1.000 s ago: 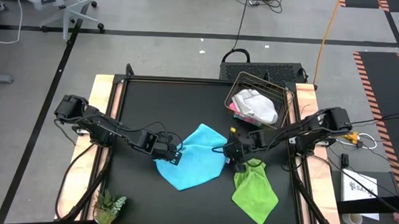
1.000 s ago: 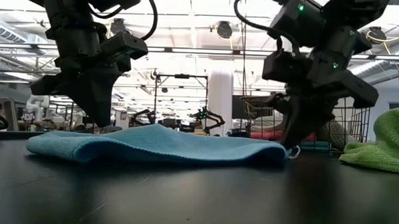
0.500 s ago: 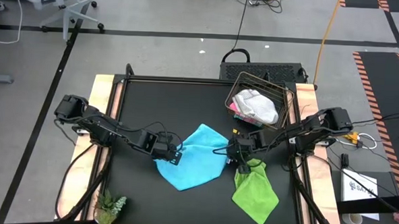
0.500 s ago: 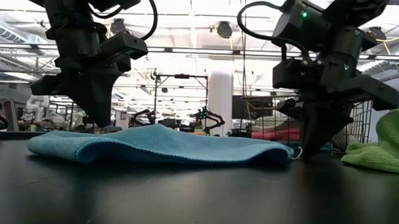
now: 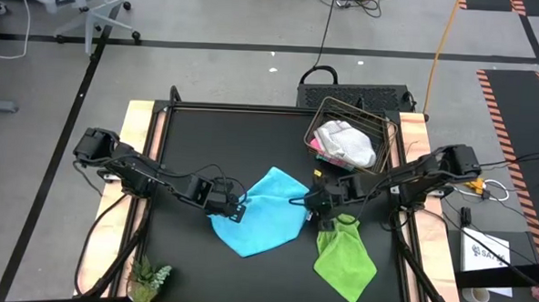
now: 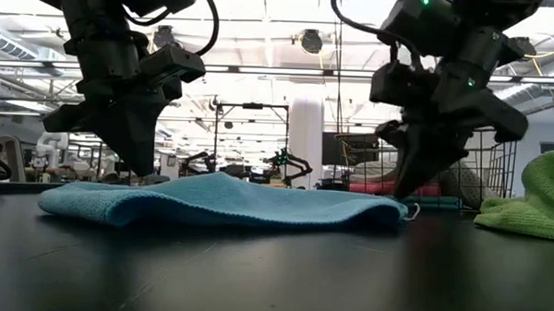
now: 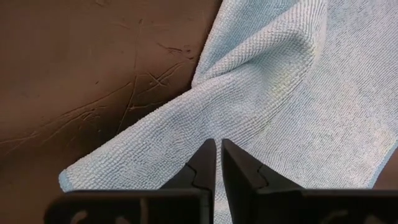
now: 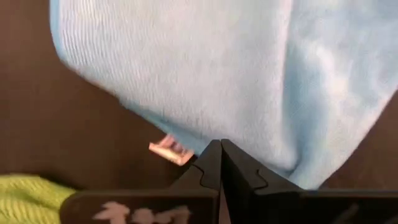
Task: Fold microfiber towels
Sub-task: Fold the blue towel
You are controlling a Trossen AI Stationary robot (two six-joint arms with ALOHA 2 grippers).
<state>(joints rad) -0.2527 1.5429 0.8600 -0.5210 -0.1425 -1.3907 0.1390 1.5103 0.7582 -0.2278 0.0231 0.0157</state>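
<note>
A light blue towel (image 5: 265,213) lies spread on the black table, with a low hump along its middle (image 6: 220,195). My left gripper (image 5: 241,207) points down at the towel's left corner and is shut just above it. My right gripper (image 5: 311,207) is shut at the towel's right edge, beside a small tag (image 8: 171,150). A lime green towel (image 5: 343,256) lies crumpled on the table just right of the blue one. A white-grey towel (image 5: 345,139) and a pink one (image 5: 318,151) lie in a wire basket. My left gripper hovers shut and empty over the blue towel a little in from its left corner (image 7: 186,140), pointing down. A fold ridge runs away from the fingers. The towel lies slack on the table. My right gripper has its shut fingertips on the towel's right edge (image 8: 249,155), close to the tag, coming from above. One layer or several, I cannot tell. That end lies low on the table (image 6: 390,213).
The wire basket (image 5: 380,128) stands at the table's far right. A small green plant (image 5: 147,278) stands at the near left corner. Bare black table lies on the far left and in front of the blue towel.
My right gripper has swung a little toward the table's right edge and come back to the blue towel's right end, turning as it went. The towel stays flat on the table.
</note>
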